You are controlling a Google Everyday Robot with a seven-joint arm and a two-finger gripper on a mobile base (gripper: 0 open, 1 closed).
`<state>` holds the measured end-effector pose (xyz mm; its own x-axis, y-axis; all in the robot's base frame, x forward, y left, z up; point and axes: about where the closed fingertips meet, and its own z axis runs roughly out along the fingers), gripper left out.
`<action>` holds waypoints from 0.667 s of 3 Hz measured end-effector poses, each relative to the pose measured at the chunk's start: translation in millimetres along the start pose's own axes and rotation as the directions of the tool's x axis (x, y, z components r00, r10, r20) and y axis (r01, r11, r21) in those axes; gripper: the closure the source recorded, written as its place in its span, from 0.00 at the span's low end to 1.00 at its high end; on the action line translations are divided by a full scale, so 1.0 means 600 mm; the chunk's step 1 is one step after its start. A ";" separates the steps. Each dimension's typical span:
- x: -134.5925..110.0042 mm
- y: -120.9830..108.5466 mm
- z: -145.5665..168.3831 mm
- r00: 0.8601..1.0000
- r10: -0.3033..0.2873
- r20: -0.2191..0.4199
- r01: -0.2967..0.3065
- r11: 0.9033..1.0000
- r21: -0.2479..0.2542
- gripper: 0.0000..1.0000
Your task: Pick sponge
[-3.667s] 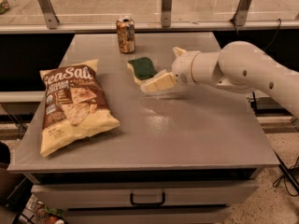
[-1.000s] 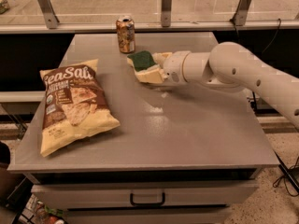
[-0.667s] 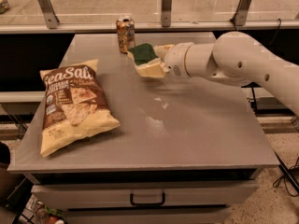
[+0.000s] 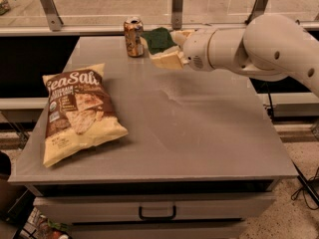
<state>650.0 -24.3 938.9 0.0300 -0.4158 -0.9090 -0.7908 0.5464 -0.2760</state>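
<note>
Currently your gripper (image 4: 167,48) sits over the worktop, well short of its far edge. Its fingers (image 4: 169,59) are clenched on the sponge (image 4: 158,38), which looks to be held clear of the surface with its green face tilted up. Your first worry is the hold: it seems to catch only one end of the sponge, and soft foam can squirm out if you swing the arm fast. Just beyond the fingertips, almost touching the sponge, stands the soda can (image 4: 133,37). Any drift that way would likely tip it, perhaps off the back edge. The chip bag (image 4: 79,114) lies well away from the fingers, toward the near edge, so it poses little hazard. Raise the sponge straight and slowly before you pull back.
</note>
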 end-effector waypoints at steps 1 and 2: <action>-0.063 -0.014 -0.059 0.998 -0.054 0.032 0.052 0.996 0.066 1.00; -0.063 -0.014 -0.059 0.998 -0.054 0.032 0.052 0.996 0.066 1.00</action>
